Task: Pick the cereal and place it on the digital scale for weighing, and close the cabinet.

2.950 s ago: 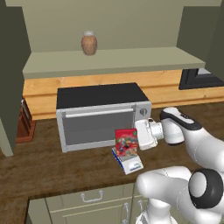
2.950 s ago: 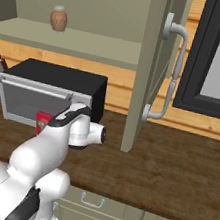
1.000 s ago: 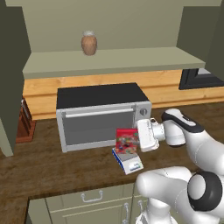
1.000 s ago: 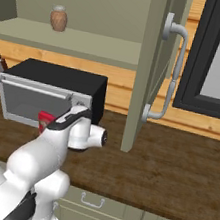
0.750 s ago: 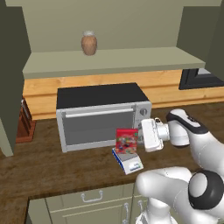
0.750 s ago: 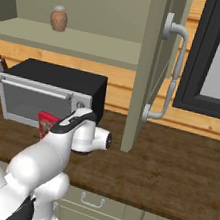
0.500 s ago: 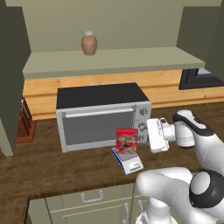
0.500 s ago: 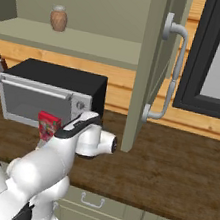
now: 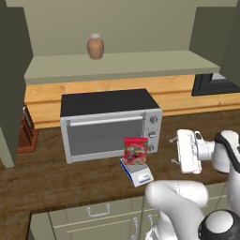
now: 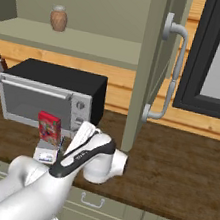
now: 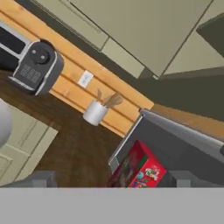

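Observation:
The cereal (image 9: 136,151), a small red box, stands upright on the digital scale (image 9: 139,175) in front of the toaster oven. My gripper (image 9: 175,150) hangs to the right of the box, open, apart from it, with nothing between its fingers. From the right base view the cereal (image 10: 48,128) is on the scale (image 10: 45,153) just left of my hand. In the hand view the cereal (image 11: 142,168) lies ahead of the gripper (image 11: 113,180). The cabinet door (image 10: 151,63) stands open, its bar handle (image 10: 172,72) facing out.
A silver toaster oven (image 9: 110,124) sits behind the scale. A brown vase (image 9: 95,45) stands on the cabinet shelf. A knife block (image 9: 26,130) is at the far left. The hand view also holds a utensil cup (image 11: 97,110) and a dark appliance (image 11: 37,65).
My hand has drawn back to the right, away from the cereal. The box stays upright on the scale. The cabinet door has not moved.

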Robot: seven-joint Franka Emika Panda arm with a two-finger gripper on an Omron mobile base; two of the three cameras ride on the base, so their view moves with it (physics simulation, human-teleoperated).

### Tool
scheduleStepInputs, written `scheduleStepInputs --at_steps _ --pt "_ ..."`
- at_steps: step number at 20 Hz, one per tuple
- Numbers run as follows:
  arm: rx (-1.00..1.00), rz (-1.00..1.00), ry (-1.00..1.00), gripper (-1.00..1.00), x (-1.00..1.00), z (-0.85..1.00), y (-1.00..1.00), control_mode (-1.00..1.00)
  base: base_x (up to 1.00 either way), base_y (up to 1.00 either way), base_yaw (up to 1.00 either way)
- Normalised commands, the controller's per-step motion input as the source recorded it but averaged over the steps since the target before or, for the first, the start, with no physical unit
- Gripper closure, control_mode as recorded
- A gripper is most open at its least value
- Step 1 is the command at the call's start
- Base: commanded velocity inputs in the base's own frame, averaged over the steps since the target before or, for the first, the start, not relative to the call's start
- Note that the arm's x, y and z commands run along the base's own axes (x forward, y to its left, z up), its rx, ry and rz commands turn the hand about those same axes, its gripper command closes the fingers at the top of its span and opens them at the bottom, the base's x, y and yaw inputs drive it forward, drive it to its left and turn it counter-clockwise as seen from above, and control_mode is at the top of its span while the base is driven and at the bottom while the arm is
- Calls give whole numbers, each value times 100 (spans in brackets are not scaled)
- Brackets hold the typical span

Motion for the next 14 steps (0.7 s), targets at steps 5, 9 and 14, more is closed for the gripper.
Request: scheduleStepInputs --at_steps 5,9,14 --pt "0 -3 -51 -100 -96 60 -18 -100 0 0 0" --pt "7 -5 -39 -100 -84 50 -31 -100 0 0 0" --pt "14 -15 -29 -100 -42 65 -42 -100 0 0 0"
